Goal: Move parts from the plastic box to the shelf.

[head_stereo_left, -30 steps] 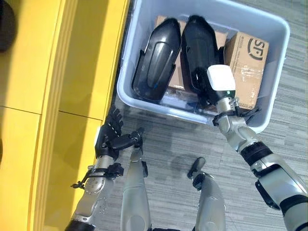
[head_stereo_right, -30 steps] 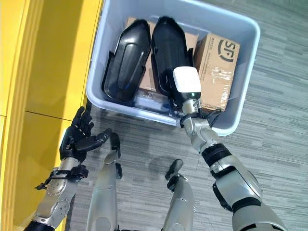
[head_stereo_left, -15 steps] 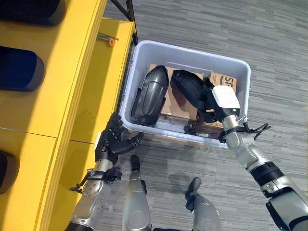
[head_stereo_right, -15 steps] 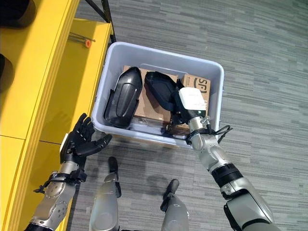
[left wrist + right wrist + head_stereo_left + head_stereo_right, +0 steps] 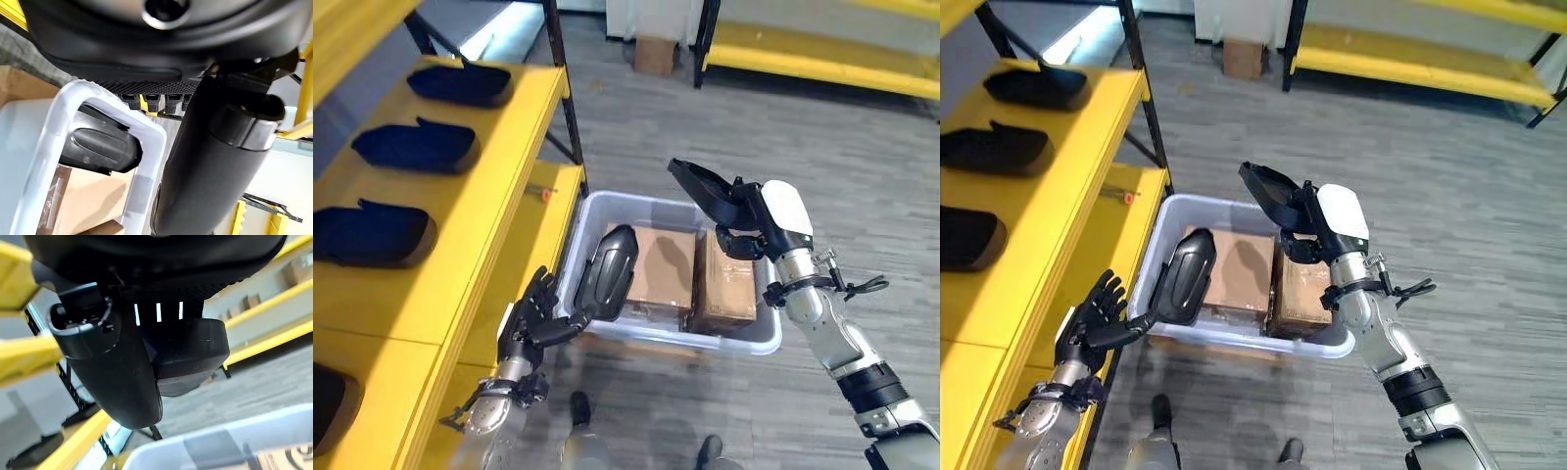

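Leftmost, yellow shelf [image 5: 460, 196] carrying dark parts [image 5: 416, 147]. Left robot hand [image 5: 530, 321] released, fingers spread, beside the plastic box's [image 5: 759, 338] near-left corner, not holding anything. Black part [image 5: 607, 274] leans upright inside the box at its left end, next to two cardboard boxes [image 5: 661, 269]. Right robot hand [image 5: 744, 211] grasping a second black part [image 5: 705, 186], lifted above the box's right side, clear of the rim.
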### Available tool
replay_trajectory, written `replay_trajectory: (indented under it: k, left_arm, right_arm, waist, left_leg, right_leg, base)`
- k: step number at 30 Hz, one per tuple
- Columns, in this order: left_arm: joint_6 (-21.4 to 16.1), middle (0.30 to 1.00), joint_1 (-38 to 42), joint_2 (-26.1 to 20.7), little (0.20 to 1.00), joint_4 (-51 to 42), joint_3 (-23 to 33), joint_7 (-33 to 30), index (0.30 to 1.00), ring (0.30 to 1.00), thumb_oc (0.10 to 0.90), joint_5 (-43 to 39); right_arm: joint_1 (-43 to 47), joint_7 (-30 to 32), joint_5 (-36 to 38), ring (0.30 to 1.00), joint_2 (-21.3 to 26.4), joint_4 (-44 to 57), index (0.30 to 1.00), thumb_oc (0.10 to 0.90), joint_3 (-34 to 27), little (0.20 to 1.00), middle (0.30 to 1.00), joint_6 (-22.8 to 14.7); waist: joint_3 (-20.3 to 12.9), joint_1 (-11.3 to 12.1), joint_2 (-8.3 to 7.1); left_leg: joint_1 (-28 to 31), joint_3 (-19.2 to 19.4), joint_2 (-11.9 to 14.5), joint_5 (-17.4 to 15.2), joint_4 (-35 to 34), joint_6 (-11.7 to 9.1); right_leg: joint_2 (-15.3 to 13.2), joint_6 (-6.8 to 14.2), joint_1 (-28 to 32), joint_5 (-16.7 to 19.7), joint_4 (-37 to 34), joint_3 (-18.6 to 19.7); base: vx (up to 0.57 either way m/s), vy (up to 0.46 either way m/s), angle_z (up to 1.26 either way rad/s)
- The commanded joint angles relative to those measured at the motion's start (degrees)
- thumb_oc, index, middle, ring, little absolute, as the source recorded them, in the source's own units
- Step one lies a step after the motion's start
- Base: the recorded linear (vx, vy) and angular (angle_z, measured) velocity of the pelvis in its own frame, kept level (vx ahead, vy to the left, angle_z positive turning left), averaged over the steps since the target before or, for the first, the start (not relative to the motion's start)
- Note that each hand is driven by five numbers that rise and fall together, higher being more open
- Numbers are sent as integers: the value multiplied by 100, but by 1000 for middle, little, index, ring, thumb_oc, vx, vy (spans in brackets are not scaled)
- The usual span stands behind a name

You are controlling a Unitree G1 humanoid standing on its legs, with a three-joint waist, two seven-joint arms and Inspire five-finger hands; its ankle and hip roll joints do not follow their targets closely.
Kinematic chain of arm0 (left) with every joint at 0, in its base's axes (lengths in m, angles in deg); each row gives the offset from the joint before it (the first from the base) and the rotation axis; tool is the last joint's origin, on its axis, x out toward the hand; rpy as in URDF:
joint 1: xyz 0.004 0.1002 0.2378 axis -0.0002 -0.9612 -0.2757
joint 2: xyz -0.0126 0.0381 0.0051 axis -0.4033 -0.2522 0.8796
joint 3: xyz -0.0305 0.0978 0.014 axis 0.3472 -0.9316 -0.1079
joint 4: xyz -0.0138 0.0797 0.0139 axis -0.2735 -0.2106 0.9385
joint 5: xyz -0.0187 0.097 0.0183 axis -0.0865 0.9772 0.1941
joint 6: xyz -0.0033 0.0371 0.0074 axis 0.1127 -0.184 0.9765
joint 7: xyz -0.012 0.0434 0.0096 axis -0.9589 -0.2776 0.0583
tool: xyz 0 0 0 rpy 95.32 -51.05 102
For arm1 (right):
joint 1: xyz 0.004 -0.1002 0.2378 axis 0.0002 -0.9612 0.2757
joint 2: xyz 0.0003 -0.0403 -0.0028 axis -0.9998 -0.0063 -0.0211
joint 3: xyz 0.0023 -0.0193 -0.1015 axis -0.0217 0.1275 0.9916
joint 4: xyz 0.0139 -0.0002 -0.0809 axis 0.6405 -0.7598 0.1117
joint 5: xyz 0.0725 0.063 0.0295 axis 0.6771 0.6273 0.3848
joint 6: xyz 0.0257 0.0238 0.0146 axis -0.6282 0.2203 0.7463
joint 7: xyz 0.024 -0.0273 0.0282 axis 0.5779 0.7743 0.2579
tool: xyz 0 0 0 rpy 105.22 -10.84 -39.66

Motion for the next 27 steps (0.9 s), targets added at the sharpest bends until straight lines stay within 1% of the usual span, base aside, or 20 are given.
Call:
replay_trajectory:
  k: [1,4,11,14,20,21,25,27]
  left_arm:
    - [-365,1000,133,163,1000,-463,157,129,1000,1000,900,259]
    - [-336,1000,70,257,1000,-458,206,145,1000,1000,900,305]
    - [-359,1000,82,303,1000,-454,280,137,1000,1000,900,399]
    - [-359,1000,123,336,1000,-449,304,104,1000,1000,900,416]
    - [-360,1000,117,377,1000,-409,336,83,1000,1000,900,427]
    - [-346,1000,101,389,1000,-405,335,67,1000,1000,900,417]
    - [-330,1000,18,445,1000,-451,347,46,1000,1000,900,392]
    - [-319,1000,-58,459,1000,-490,376,2,1000,1000,900,365]
  right_arm:
    - [120,275,162,300,310,632,300,400,-608,300,300,-479]
    - [-237,174,183,300,359,844,300,400,-820,300,300,-527]
    - [-669,67,175,300,385,957,300,400,-1009,300,300,-602]
    - [-846,41,161,300,388,1003,300,400,-1087,300,300,-619]
    - [-1039,21,154,300,384,1144,300,400,-1184,300,300,-671]
    - [-1061,38,162,300,387,1207,300,400,-1204,300,300,-702]
    - [-1050,53,170,300,438,1310,300,400,-1198,300,300,-746]
    - [-876,81,183,300,455,1315,300,400,-1067,300,300,-764]
  waist:
    - [-718,-76,56]
    - [-791,-122,78]
    - [-865,-208,180]
    - [-863,-229,230]
    - [-835,-281,316]
    - [-812,-300,361]
    - [-757,-325,459]
    - [-671,-294,520]
  left_leg:
    - [445,163,310,-564,52,-22]
    - [532,175,306,-585,38,-9]
    - [650,177,309,-596,48,5]
    - [650,137,344,-589,92,3]
    - [578,30,470,-507,199,-39]
    - [515,-17,549,-416,233,-74]
    - [416,-90,742,-250,310,-146]
    - [372,-133,857,-117,378,-171]
  right_leg:
    - [-127,46,-161,-143,334,9]
    - [-129,40,-115,-199,366,29]
    - [-127,12,-74,-327,472,109]
    - [-98,-33,-71,-425,579,136]
    - [63,-167,-54,-609,667,161]
    - [173,-250,-81,-694,723,175]
    - [393,-426,-191,-884,890,196]
    - [524,-523,-323,-991,1069,228]
  base:
    - [7,-3,-8]
    - [2,0,-2]
    - [-29,-19,-2]
    - [-48,-47,0]
    - [-49,-80,1]
    - [-50,-107,1]
    - [-56,-150,1]
    - [-85,-167,2]
